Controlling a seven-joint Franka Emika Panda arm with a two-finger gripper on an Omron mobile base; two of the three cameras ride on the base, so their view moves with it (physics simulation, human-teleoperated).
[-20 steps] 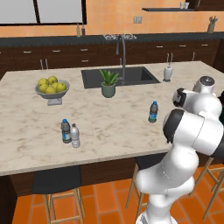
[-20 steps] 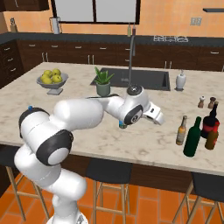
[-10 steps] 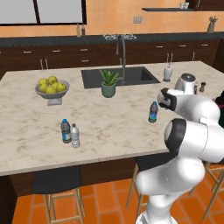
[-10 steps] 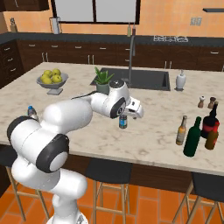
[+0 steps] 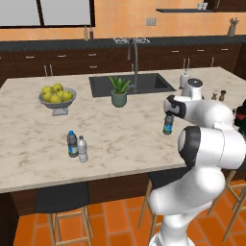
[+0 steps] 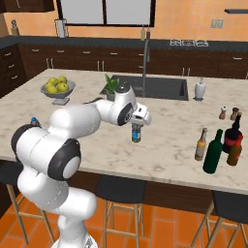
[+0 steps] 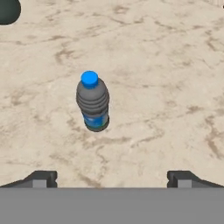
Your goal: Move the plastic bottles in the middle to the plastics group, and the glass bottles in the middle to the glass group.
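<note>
Now I hold the gripper (image 7: 111, 177) spread wide and empty above the water bottle (image 7: 93, 103), which stands upright ahead of the jaws, for centring.

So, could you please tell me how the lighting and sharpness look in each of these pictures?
Hand view: even, flat light, the water bottle sharp, no visible shadow at its base, no glare on the counter. Left base view: evenly lit, slightly soft, the fruit bowl lacking fine detail. Right base view: similarly soft, the dark green bottle showing no highlights.

base views flank island (image 5: 120, 144), hand view overhead
</note>
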